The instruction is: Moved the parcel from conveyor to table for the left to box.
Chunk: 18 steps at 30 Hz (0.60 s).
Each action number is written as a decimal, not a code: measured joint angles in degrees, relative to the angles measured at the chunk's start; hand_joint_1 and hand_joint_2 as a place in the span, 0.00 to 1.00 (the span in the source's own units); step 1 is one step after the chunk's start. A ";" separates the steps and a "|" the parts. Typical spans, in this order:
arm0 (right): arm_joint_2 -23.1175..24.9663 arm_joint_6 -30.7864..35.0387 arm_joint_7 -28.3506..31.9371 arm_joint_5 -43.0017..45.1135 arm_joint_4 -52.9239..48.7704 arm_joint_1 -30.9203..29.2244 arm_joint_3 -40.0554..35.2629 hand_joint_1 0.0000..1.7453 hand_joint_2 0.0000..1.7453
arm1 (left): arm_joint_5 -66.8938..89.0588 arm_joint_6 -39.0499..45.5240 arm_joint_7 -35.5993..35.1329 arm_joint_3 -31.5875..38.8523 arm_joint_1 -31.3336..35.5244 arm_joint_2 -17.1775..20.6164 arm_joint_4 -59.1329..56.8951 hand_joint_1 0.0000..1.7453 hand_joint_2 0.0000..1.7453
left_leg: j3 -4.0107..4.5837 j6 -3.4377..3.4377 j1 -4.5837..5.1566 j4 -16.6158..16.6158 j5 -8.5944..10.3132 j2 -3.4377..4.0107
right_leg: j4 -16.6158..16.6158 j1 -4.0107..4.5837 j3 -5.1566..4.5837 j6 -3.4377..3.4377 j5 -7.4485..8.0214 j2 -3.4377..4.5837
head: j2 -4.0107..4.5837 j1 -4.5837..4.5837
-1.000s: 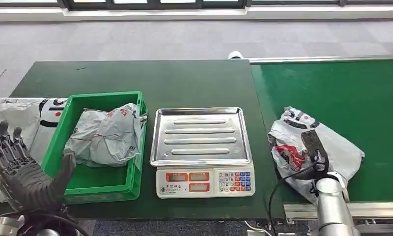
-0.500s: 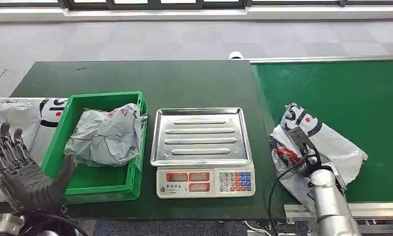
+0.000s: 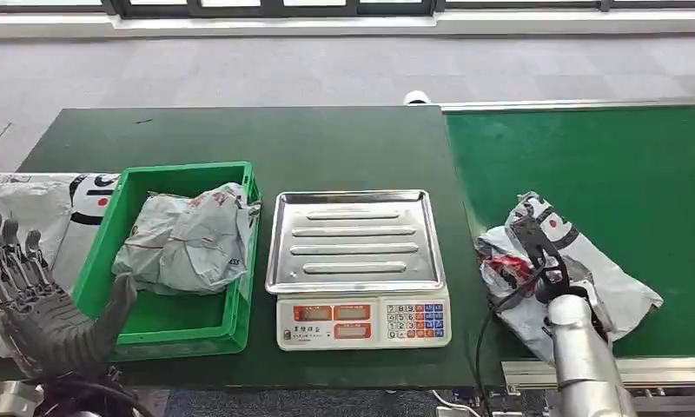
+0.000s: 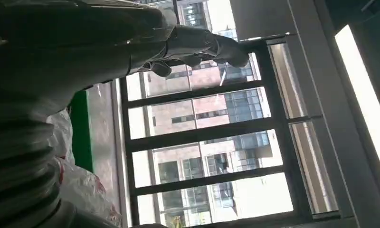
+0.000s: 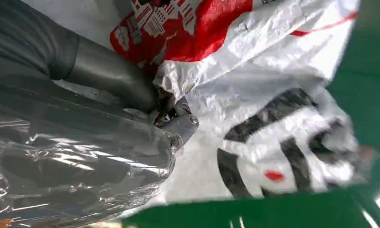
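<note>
Right hand (image 3: 535, 256) has its fingers pinched into the crumpled parcel (image 3: 587, 269) on the conveyor (image 3: 605, 165) beside the scale (image 3: 357, 265), so it should probably gather a firmer bunch before lifting toward the counter (image 3: 266, 139), while the left hand (image 3: 40, 304) hovers spread and empty.

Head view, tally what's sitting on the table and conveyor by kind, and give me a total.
Grey plastic parcels: 3, one in the crate, one left of the crate, one on the conveyor
Green crate: 1
Weighing scale: 1
Total: 5
</note>
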<state>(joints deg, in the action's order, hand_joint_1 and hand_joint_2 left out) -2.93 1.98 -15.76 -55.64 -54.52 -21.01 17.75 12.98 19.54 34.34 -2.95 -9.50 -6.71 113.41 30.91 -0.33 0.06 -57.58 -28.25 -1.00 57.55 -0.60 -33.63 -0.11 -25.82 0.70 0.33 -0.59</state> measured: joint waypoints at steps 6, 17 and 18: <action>3.38 7.26 3.85 -0.92 -16.31 4.09 -1.07 1.00 1.00 | 0.26 0.31 0.11 0.15 -2.24 -0.96 2.27 0.00 1.00 | -0.04 0.00 -0.02 0.01 0.00 -0.08 | 0.00 0.03 -0.07 0.01 -0.03 -0.04 | 0.00 0.00; 6.52 20.50 15.95 -1.29 -38.45 12.12 -5.31 1.00 1.00 | 0.33 0.79 0.15 0.15 -2.90 -1.77 3.46 0.00 1.00 | 0.07 0.00 -0.01 0.01 -0.02 -0.10 | -0.01 0.02 -0.04 -0.02 -0.07 -0.15 | 0.00 0.00; 6.58 21.50 16.82 -1.25 -39.42 12.56 -5.62 1.00 1.00 | 0.33 0.70 0.13 0.15 -2.90 -1.79 3.43 0.00 1.00 | 0.05 0.01 -0.01 0.00 -0.01 -0.11 | -0.01 0.01 -0.04 -0.02 -0.07 -0.15 | 0.00 0.00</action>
<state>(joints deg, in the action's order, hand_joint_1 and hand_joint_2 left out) 3.65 23.48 1.05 -56.89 -93.94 -8.45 12.13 13.31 20.24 34.47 -2.80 -12.40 -8.50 116.85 30.97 -0.32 0.05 -57.57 -28.26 -1.11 57.54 -0.59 -33.67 -0.13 -25.89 0.55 0.33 -0.59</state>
